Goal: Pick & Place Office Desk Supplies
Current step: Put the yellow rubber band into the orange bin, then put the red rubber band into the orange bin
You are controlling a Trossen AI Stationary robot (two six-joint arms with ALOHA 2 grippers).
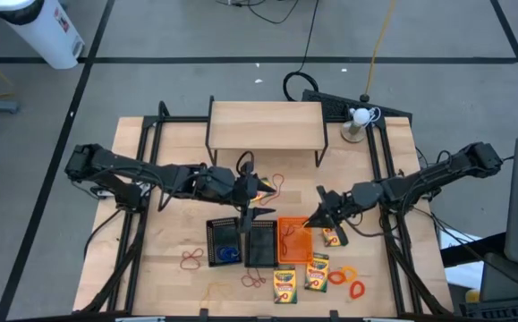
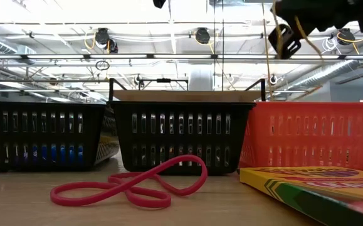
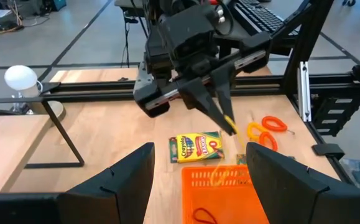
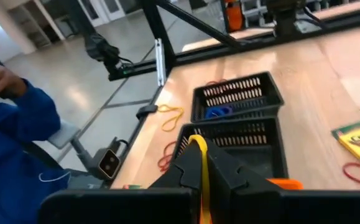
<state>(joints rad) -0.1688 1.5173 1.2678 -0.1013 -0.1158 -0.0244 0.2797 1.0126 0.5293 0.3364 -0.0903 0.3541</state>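
yellow rubber band (image 4: 199,163), thin, limp and light, hangs pinched in the closed right tool (image 1: 319,217) just above the orange tray's (image 1: 296,241) right rim; it should be held anywhere along its loop. left tool (image 1: 245,190), fingers spread and empty, hovers behind the black trays (image 1: 260,243), leaving the orange tray's open top clear, a crayon box (image 1: 333,236) just beside it on the desk (image 1: 165,241).

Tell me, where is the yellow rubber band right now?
The yellow rubber band is pinched in the right pincer, above the orange tray.
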